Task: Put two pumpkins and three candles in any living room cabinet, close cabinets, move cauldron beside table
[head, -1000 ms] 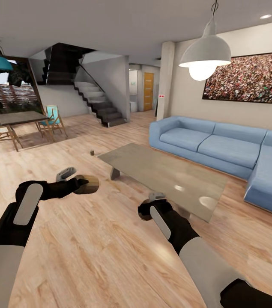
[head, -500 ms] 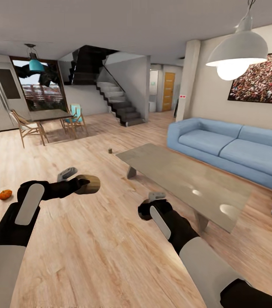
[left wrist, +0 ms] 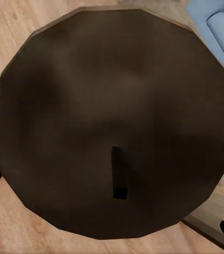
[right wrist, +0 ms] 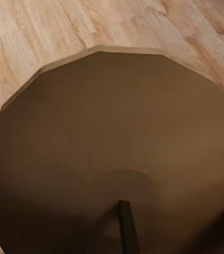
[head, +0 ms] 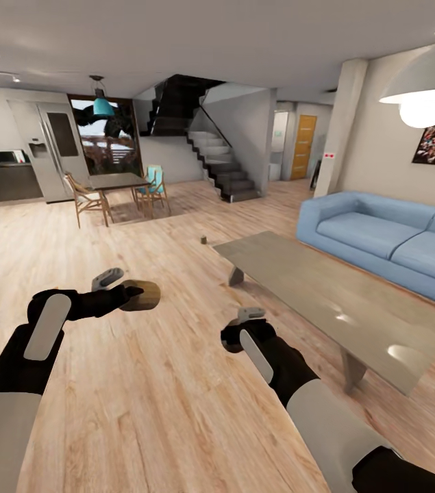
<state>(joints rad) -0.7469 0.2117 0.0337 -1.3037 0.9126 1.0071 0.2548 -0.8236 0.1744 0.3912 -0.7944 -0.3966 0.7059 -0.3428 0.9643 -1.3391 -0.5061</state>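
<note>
1. Two candles are in the robot's grasp, one in each hand. The left hand (head: 129, 293) is closed around a short brown candle (head: 142, 295) that is roughly upright, flat end pointing up, held out over the wooden floor (head: 142, 411).
2. From the left wrist, that candle's round dark top (left wrist: 112, 121) is seen end-on, with a short black wick (left wrist: 119, 174) near its middle.
3. The right hand (head: 234, 337) holds a second candle (head: 231, 344), mostly hidden behind the wrist in the head view; the right wrist view shows its broad brown top (right wrist: 117, 148) and a wick (right wrist: 127, 227), so the fingers seem to be closed on it, though they are not themselves visible.
4. Just beyond the right arm stands a long, low coffee surface (head: 327, 291) with a pale top.
5. A small dark object (head: 203, 240) sits on the floor near that surface's far corner; it is too small to identify.
6. Behind it runs a blue sofa (head: 381, 236).
7. Farther off are a dining surface with chairs (head: 118, 188), a staircase (head: 220, 164) and a fridge (head: 53, 150).
</note>
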